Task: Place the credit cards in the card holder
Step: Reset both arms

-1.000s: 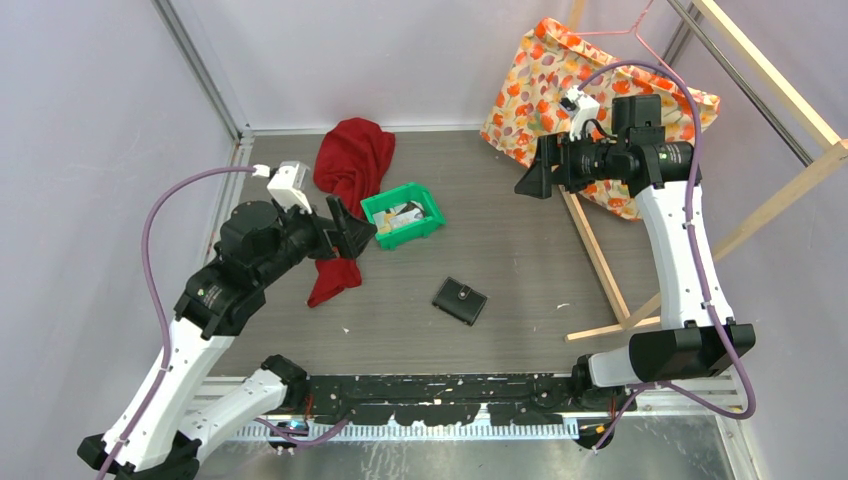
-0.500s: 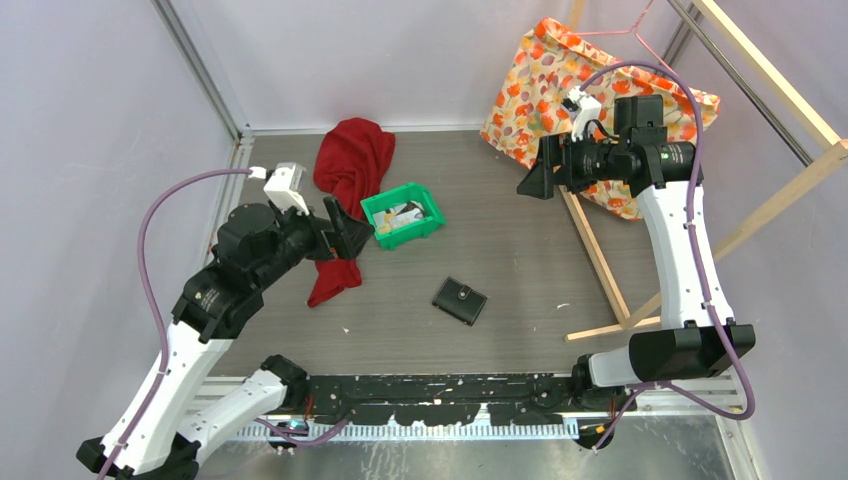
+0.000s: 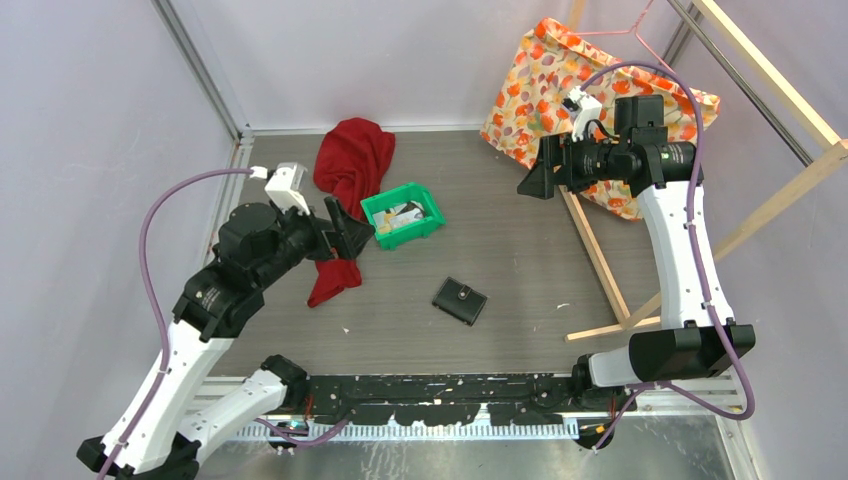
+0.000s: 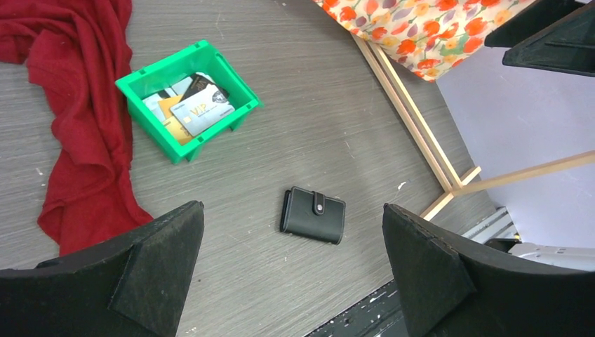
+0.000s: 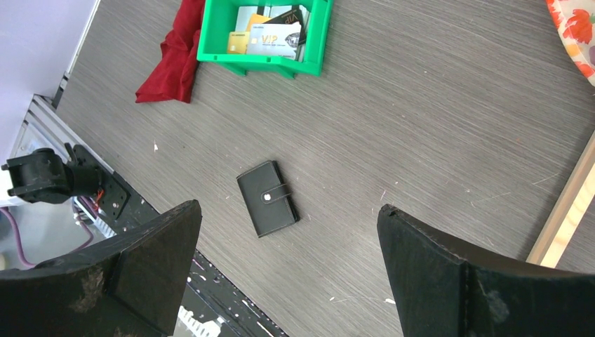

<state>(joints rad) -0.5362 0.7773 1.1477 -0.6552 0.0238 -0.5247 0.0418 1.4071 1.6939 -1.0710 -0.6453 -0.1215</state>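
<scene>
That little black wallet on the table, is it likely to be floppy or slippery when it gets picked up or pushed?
The card holder lies flat and snapped shut, so it will probably slide rather than roll or tip if pushed. It sits low against the table, so gripping its edges may be tricky.

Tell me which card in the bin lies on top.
The pale VIP card. Its whole printed face shows, and it lies across the other cards in the green bin, which are each partly covered.

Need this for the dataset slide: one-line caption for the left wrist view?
Open left gripper frames the closed card holder; credit cards sit in the green bin beside a red cloth.
</scene>
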